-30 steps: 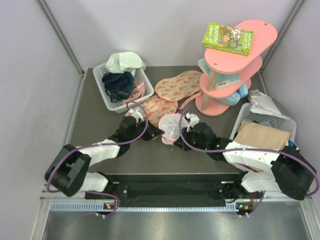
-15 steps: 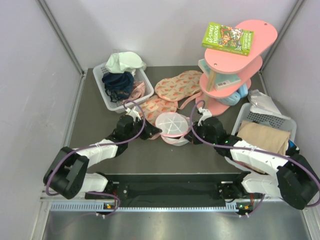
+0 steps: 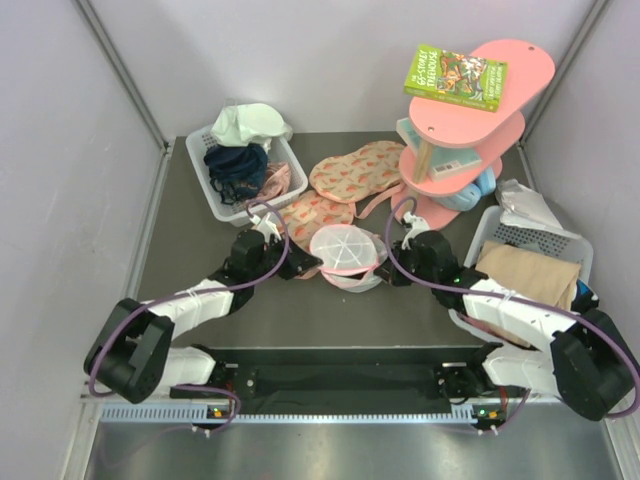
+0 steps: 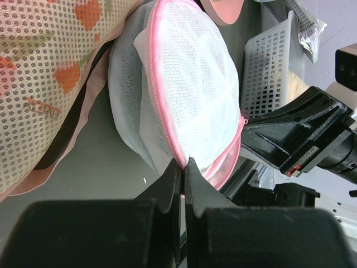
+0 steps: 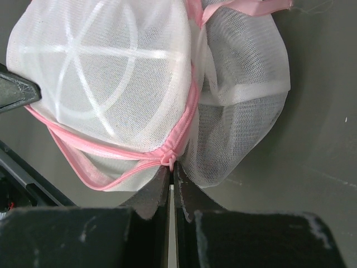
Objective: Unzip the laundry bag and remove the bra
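The laundry bag [image 3: 345, 255] is a round white mesh pouch with pink zip trim, held between both grippers in the middle of the table. My left gripper [image 3: 300, 264] is shut on its pink trim at the left side [image 4: 184, 162]. My right gripper [image 3: 390, 268] is shut on the pink zip pull at the right side [image 5: 170, 163]. The zip is partly parted, with a dark gap showing below the dome [image 5: 106, 167]. The bag also fills the left wrist view [image 4: 189, 89]. The bra is hidden.
Flat pink fruit-print fabric pieces [image 3: 350, 175] lie behind the bag. A white basket [image 3: 222, 205] with navy and pale cloth stands back left. A pink tiered shelf [image 3: 470, 130] with a green book stands back right. A white basket [image 3: 500, 232] with tan cloth is right.
The bag turned from tilted on edge to dome-up and shifted slightly right. My right gripper swung right and back along the zip. My left gripper kept hold and moved a little.
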You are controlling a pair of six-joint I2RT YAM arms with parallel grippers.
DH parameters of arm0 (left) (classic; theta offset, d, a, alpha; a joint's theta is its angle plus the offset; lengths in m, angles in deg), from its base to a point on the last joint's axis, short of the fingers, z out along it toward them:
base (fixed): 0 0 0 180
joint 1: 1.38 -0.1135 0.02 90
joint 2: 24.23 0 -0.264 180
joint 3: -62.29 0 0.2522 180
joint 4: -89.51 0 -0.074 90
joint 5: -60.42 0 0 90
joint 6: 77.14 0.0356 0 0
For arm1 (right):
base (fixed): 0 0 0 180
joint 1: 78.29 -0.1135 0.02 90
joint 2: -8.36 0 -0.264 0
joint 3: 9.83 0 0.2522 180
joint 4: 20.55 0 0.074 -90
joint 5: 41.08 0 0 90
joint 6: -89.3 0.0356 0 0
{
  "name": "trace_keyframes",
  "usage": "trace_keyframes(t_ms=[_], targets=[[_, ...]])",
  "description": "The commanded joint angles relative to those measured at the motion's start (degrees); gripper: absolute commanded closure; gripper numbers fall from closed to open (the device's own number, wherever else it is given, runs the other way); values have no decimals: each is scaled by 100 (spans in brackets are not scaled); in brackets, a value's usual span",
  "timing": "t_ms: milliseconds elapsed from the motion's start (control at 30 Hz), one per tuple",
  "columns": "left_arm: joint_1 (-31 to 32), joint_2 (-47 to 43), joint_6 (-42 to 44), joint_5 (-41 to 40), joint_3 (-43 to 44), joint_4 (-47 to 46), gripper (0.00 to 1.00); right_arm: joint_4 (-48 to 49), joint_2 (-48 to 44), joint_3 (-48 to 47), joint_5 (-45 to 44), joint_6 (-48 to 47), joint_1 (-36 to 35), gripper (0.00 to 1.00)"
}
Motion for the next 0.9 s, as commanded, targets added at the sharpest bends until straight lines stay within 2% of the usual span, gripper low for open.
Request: trace_keyframes(t_ms=[0, 633, 867], targets=[[-123, -250, 339, -200, 118, 306, 100, -32, 43, -30, -267, -171, 246, 100], [-176, -654, 1587, -103, 540, 1466, 100, -24, 333, -328, -144, -505, 659, 100], [-176, -663, 2482, 221, 874, 2099, 100, -103, 368, -434, -100, -689, 844, 100]])
